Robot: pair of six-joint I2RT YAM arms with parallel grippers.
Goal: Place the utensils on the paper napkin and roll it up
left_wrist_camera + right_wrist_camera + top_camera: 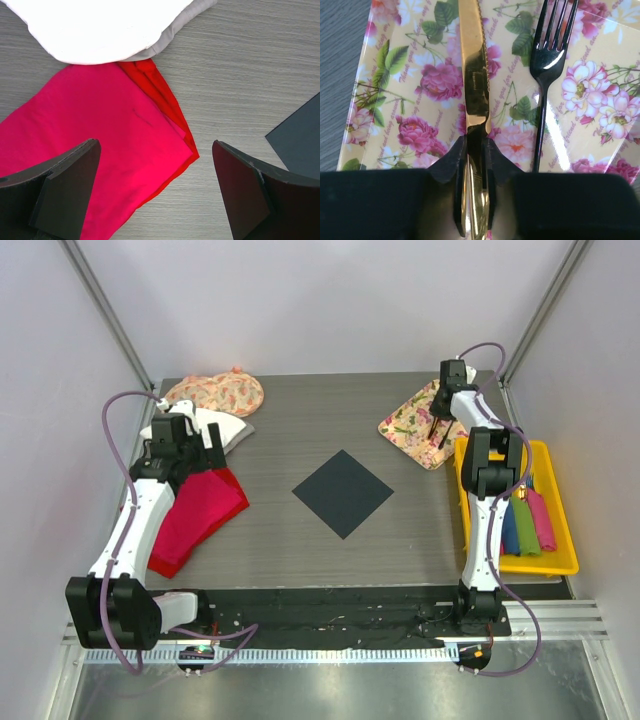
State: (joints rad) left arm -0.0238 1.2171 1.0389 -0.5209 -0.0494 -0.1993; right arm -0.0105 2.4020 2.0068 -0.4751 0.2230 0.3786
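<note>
PICKING UP THE CUTLERY: At the upper right of the overhead view, my right gripper (475,150) is clenched on a gold knife (474,75), low down toward its handle. The serrated blade runs up the middle of the wrist view over a glossy floral plate (395,100). A fork (547,55), glinting dark, lies just beside it, right of the blade. The paper napkin (343,493) lies flat as a diamond at the centre of the table, well apart from both arms. My left gripper (156,172) hangs released above a red cloth (100,145) at the left. The risk I see is the narrow grip far from the blade's tip, which could let the knife pivot or slip in transit. A low lift could also drag the fork or shove the plate.
</note>
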